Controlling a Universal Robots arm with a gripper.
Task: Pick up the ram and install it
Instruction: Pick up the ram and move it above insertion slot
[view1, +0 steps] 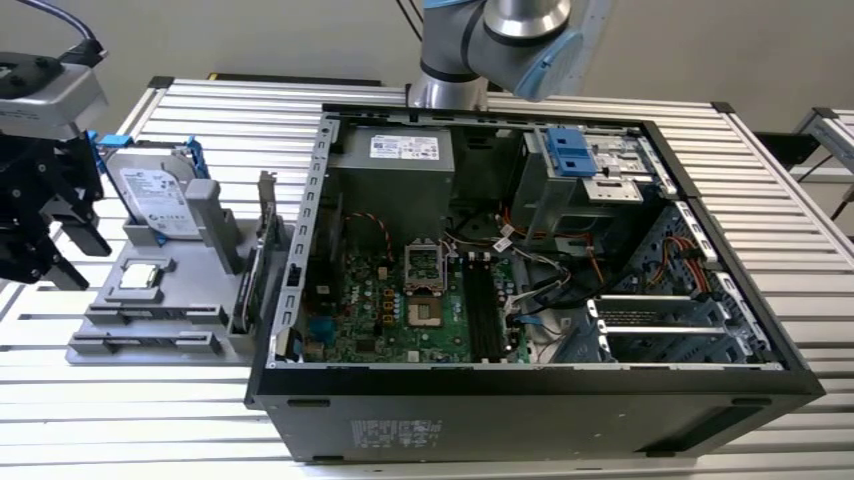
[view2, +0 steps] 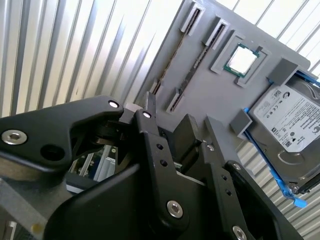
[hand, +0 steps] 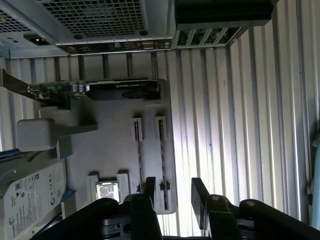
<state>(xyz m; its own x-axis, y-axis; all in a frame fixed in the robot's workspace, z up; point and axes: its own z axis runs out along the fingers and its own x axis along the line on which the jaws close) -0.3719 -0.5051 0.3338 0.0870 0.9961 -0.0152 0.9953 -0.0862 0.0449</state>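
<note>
Exterior view: tool (view1: 60, 250) hung at 9 o'clock of the computer case (view1: 534, 385), jaws spread; ram (hand: 162, 165) ungrasped, pickup probably needing a square grip.

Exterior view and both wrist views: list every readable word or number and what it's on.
Little text is legible.
Label on the hard drive: too small.
Sticker on the power supply: too small.
Sticker on the computer case: blurred.
Lettering on the graphics card: "NVIDIA".
</note>
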